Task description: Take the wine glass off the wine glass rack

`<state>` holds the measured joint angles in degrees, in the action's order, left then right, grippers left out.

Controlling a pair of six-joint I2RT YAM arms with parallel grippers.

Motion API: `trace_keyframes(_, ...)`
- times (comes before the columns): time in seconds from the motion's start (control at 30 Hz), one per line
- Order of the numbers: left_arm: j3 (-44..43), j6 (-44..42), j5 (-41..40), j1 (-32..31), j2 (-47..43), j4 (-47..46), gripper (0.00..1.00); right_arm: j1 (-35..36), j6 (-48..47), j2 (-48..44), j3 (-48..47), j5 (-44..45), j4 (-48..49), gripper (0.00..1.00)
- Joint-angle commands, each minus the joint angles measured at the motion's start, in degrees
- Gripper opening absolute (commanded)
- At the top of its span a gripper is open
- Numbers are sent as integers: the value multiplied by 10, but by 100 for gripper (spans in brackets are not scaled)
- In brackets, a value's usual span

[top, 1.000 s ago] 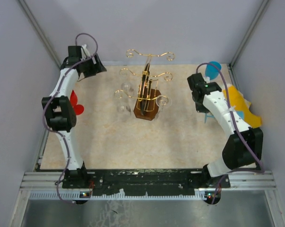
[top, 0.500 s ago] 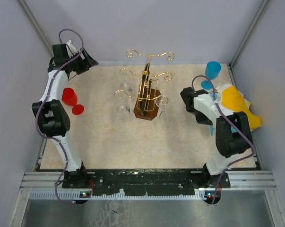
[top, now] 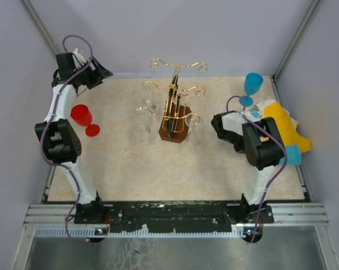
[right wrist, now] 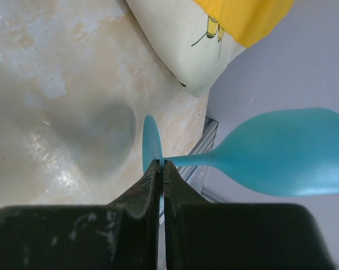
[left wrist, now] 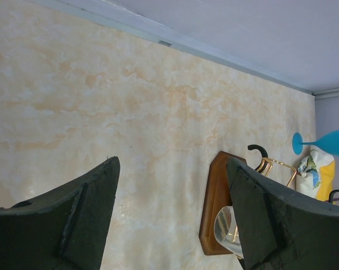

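The gold wire wine glass rack (top: 175,109) stands on its brown base mid-table; the base also shows in the left wrist view (left wrist: 214,208). Clear wine glasses hang from it on the right (top: 194,120) and on the left (top: 148,104); one bowl shows in the left wrist view (left wrist: 225,230). My left gripper (top: 102,72) is open and empty at the far left back corner, well away from the rack (left wrist: 173,162). My right gripper (top: 241,112) is shut (right wrist: 162,163). Its tips hold the stem of a blue glass (right wrist: 281,152).
A red wine glass (top: 82,115) stands at the left edge. Another blue glass (top: 252,84) stands at the back right. A yellow and white bag (top: 281,126) lies against the right wall beside my right arm. Walls enclose the table on three sides.
My left arm swung further back and left, uncovering the red glass. My right arm folded down and in towards its base, leaving the other blue glass standing in full view.
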<state>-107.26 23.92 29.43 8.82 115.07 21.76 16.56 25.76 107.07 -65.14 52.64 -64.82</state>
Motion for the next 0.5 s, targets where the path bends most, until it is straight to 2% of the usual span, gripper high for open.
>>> trace_keyframes(0.0,8,11,13,6,-28,-14,82,-5,68,34,-11,62,-33,0)
trace_keyframes(0.23,12,14,14,10,-27,-11,82,-4,140,91,-5,86,-54,0)
trace_keyframes(0.37,15,16,17,14,-27,-9,81,-10,190,136,-38,100,-101,0)
trace_keyframes(0.47,16,18,19,17,-28,-9,81,-10,192,159,-51,107,-108,0)
